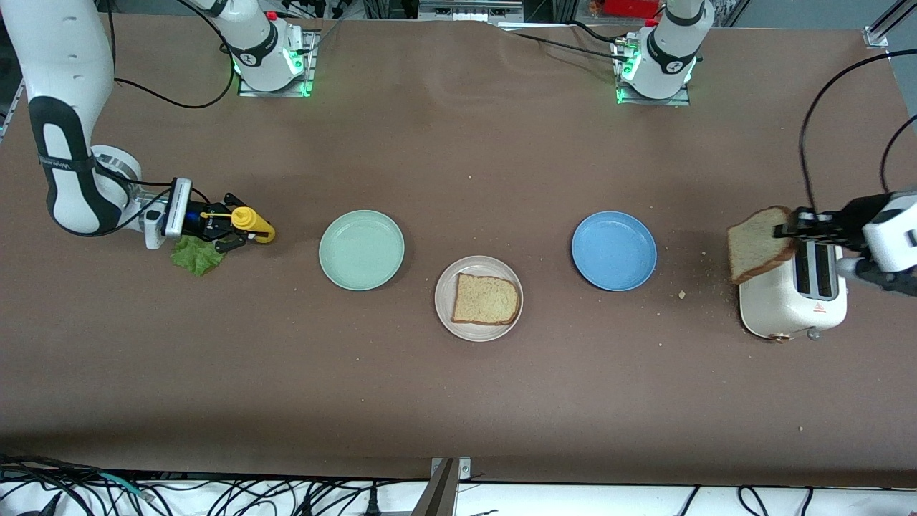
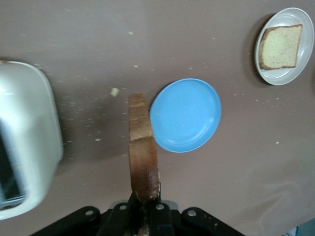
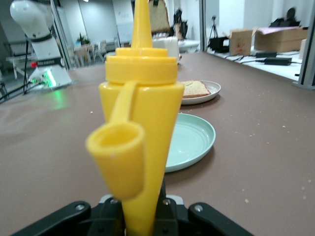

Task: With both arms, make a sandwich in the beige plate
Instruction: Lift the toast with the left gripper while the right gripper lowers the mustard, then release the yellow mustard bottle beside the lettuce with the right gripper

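Brown bench (image 1: 458, 387); beige plate (image 1: 445, 315) lower centre of the front frame, one bread slice (image 1: 485, 299) on it; mint plate (image 1: 361, 249) and blue plate (image 1: 614, 250) to either side. Left tool (image 1: 786, 231) at far right is clamped on a second slice (image 1: 758, 244), over the white toaster (image 1: 784, 308); toaster's red label unreadable. Right tool (image 1: 231, 228) at mid-left grips a yellow squeeze bottle (image 1: 252, 223), over the lettuce leaf (image 1: 195, 256); no readable writing on it.
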